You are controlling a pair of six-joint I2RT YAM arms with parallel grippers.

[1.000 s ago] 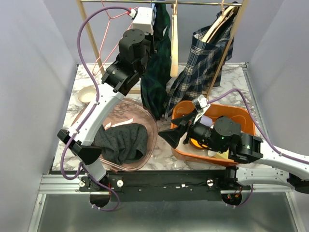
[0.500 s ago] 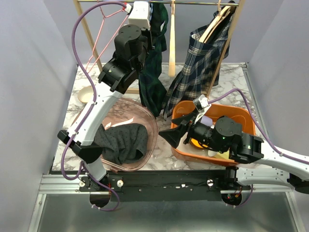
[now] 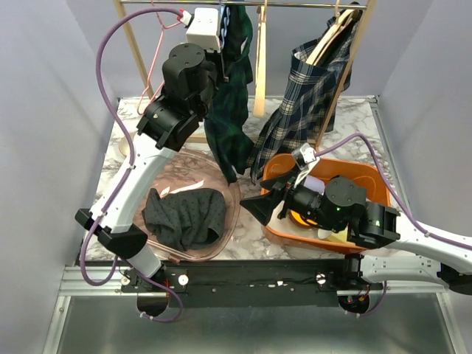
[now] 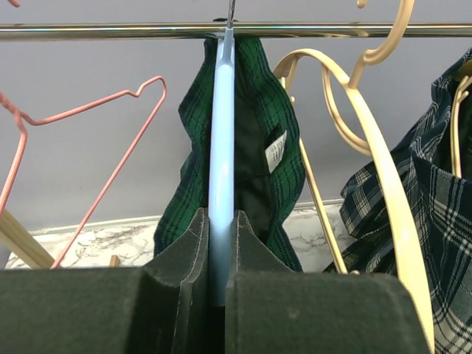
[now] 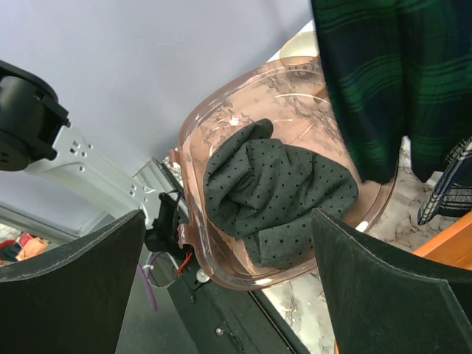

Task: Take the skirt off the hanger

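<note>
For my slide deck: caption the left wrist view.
Left hand clamped on the blue hanger carrying a green plaid skirt on the rail.

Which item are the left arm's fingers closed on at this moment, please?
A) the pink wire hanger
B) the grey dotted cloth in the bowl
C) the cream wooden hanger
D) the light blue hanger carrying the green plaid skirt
D: in the left wrist view the left fingers press on both sides of the light blue hanger, which carries the green plaid skirt.

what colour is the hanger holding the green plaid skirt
Light blue; the hanger shows best in the left wrist view.
</note>
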